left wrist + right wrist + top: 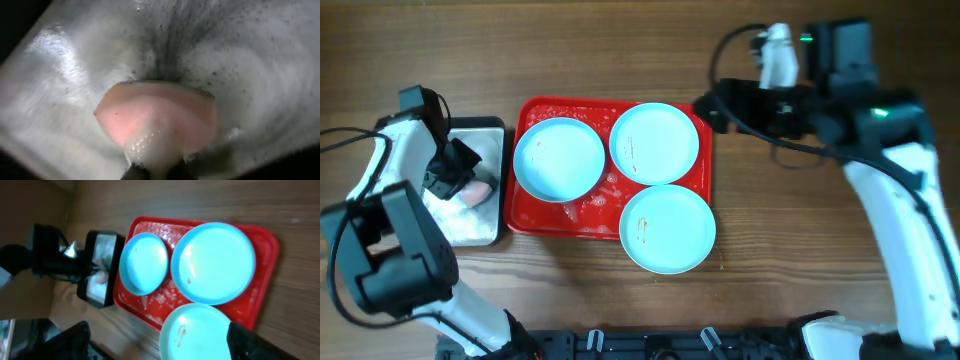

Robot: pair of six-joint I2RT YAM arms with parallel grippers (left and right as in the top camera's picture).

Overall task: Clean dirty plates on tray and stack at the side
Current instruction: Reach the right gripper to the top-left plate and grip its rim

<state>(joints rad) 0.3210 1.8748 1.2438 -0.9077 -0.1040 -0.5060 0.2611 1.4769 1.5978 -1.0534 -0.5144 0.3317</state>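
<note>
Three pale blue plates lie on the red tray (570,103): one at the left (558,158), one at the back right (654,142), and one at the front right (667,229) overhanging the tray's front edge. The two right plates show brownish smears. In the right wrist view the tray (262,240) holds the same plates (145,262), (215,262), (200,332). My left gripper (460,180) is shut on a pink sponge (155,117) and is down in foamy water, left of the tray. My right gripper (715,108) is open and empty, above the table beside the tray's back right corner.
A small black-rimmed metal tray (488,127) with white foam stands just left of the red tray; it also shows in the right wrist view (100,265). White foam patches lie on the red tray between the plates. Bare wooden table (780,230) lies to the right.
</note>
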